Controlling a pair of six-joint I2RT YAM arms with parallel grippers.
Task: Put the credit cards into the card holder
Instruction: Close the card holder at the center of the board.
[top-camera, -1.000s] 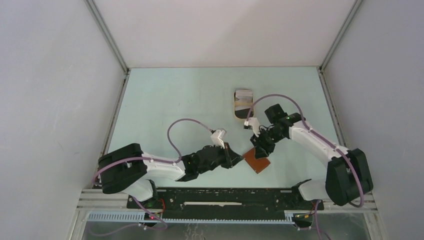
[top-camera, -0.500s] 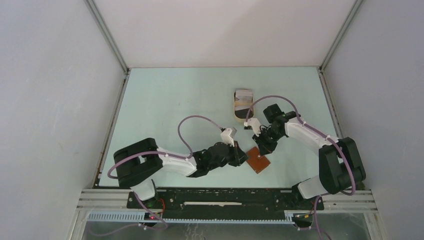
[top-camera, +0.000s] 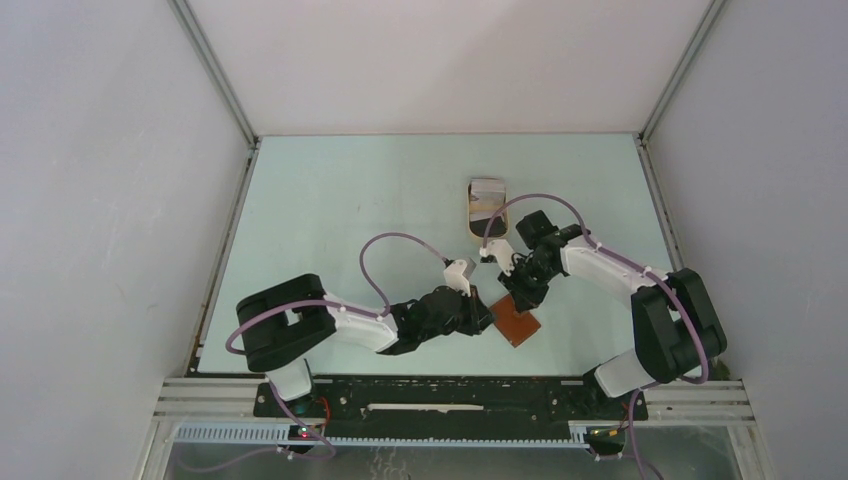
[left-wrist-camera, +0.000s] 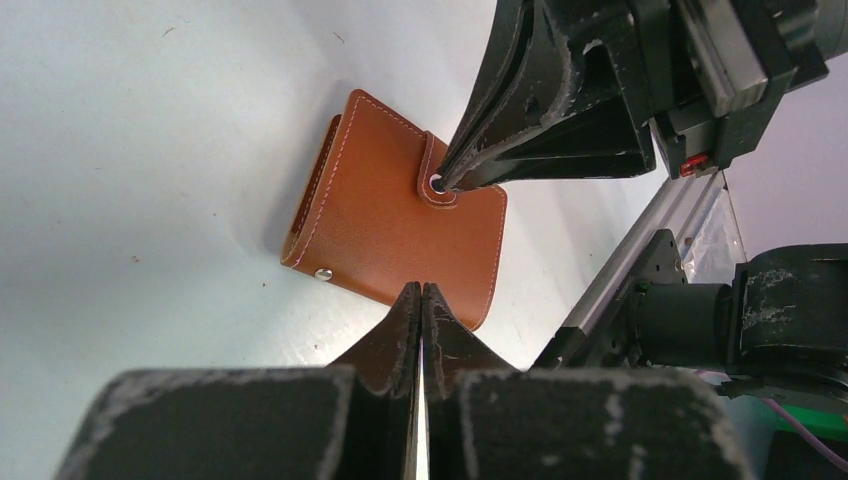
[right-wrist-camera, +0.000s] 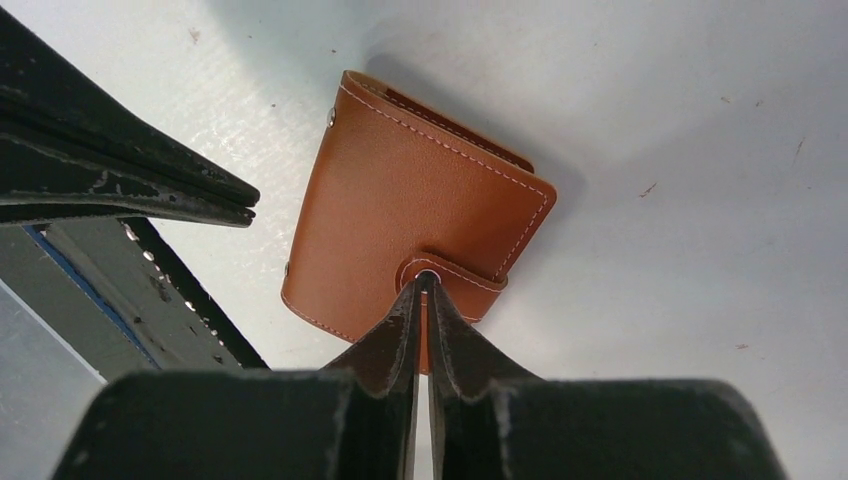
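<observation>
The card holder (top-camera: 517, 322), a brown leather wallet (left-wrist-camera: 390, 225), lies folded on the table between both arms. Its snap tab (right-wrist-camera: 455, 275) wraps over one edge. My right gripper (right-wrist-camera: 421, 280) is shut with its tips at the snap button on that tab, and a strip of brown leather shows between its fingers; the same gripper (left-wrist-camera: 440, 183) is seen from the left wrist. My left gripper (left-wrist-camera: 420, 290) is shut with nothing in it, its tips at the holder's opposite edge. The credit cards (top-camera: 487, 196) lie stacked in a tan tray (top-camera: 471, 225) behind the holder.
The black rail of the arm mount (top-camera: 450, 395) runs along the table's near edge, close to the holder. White walls close in the table on three sides. Purple cables loop above both arms.
My left arm has reached right, bringing its shut tips to the holder's edge. My right gripper has closed and now has its tips at the snap button.
</observation>
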